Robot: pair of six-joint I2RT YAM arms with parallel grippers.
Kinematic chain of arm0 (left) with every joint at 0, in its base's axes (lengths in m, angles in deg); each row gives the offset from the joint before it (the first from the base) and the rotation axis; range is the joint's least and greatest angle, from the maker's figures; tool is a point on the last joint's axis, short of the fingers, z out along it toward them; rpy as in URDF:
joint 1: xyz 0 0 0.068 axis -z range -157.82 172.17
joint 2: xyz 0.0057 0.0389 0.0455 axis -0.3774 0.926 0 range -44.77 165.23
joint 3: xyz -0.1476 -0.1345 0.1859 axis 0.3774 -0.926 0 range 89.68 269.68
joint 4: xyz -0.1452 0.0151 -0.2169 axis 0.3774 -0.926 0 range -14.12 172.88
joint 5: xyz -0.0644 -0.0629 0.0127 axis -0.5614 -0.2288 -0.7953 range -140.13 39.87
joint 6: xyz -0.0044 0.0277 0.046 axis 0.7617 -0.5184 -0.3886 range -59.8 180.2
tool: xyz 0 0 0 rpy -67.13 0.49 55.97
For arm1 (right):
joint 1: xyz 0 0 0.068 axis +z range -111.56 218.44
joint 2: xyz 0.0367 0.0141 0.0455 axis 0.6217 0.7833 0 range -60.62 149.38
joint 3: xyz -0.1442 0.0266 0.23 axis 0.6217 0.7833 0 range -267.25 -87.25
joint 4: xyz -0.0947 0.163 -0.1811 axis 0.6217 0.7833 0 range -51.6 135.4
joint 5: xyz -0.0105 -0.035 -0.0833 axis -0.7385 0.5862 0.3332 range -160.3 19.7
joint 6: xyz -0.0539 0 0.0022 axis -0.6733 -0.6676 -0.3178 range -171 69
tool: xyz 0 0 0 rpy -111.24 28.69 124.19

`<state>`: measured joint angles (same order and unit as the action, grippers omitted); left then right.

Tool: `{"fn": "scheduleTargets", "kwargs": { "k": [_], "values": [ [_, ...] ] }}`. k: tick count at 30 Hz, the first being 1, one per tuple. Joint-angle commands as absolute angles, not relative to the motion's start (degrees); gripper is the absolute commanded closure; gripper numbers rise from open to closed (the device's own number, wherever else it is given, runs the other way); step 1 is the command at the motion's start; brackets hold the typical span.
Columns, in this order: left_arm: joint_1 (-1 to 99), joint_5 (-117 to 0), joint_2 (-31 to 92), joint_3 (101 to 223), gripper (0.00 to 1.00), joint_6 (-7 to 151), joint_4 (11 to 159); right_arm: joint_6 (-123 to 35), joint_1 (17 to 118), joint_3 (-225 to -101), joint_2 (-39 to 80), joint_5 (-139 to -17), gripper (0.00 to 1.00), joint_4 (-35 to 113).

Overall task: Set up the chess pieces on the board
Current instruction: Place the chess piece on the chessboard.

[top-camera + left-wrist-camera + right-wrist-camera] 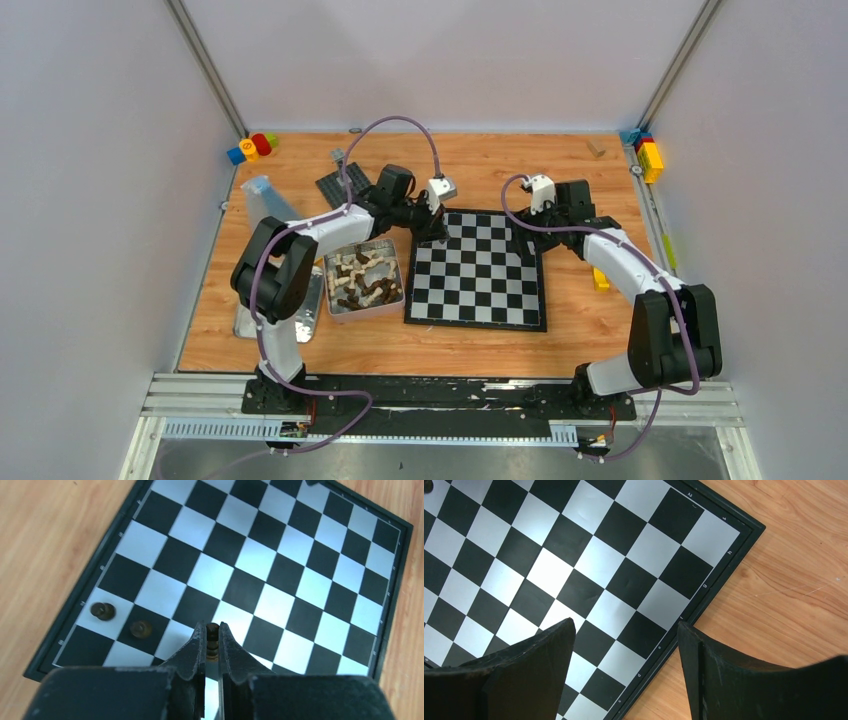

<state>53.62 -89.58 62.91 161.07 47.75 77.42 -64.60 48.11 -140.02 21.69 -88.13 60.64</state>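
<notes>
Dark piece (212,641) inside left hand (212,630)

A chess piece (212,647) sits in the left gripper (212,630), over the board (280,570). Two more pieces (141,629) stand on the board just to its left. The board's edge lies under the right gripper (624,645).

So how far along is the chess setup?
Barely started. Done: two dark pieces stand on the board near one corner. In hand: the left end effector grips a third dark piece. Left: the heap of pieces in the tin; the right end effector is open and empty.
</notes>
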Motion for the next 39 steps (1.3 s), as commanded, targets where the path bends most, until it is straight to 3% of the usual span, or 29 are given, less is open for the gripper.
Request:
{"fn": "scheduleTargets", "kwargs": {
  "k": [1,11,28,39],
  "values": [
    [53.4,-91.1,61.9,157.6,0.87,50.0,94.3,-65.3,47.9,-139.8,20.4,-87.8,0.25,58.6],
    [53.4,-89.1,61.8,148.8,0.83,50.4,108.8,-65.2,47.9,-139.8,20.7,-88.0,0.25,58.7],
    [53.6,-79.7,63.2,146.9,0.81,59.0,112.2,-65.4,47.9,-139.7,20.4,-88.0,0.25,58.7],
    [53.9,-80.2,63.9,144.9,0.80,58.6,114.3,-65.5,47.9,-139.8,21.0,-88.0,0.25,58.7]
  ]
}}
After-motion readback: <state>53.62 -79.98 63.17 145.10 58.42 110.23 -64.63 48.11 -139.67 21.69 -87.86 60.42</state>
